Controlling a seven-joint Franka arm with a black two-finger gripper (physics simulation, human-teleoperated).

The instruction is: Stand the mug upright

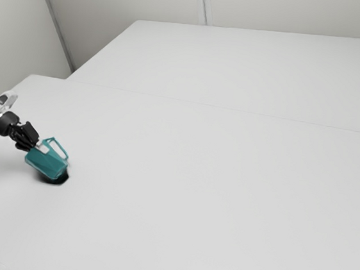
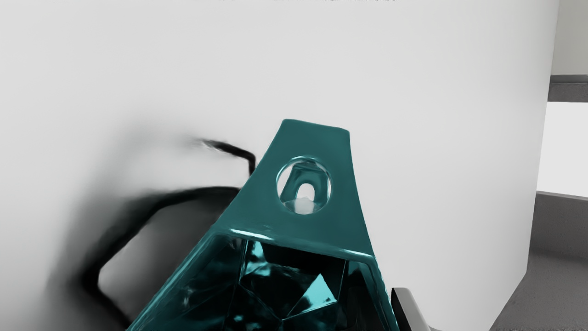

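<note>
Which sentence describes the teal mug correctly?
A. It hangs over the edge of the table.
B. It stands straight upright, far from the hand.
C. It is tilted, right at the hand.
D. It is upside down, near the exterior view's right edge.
C, because in the exterior view the body of the mug slants clearly and it is directly at the hand.
</note>
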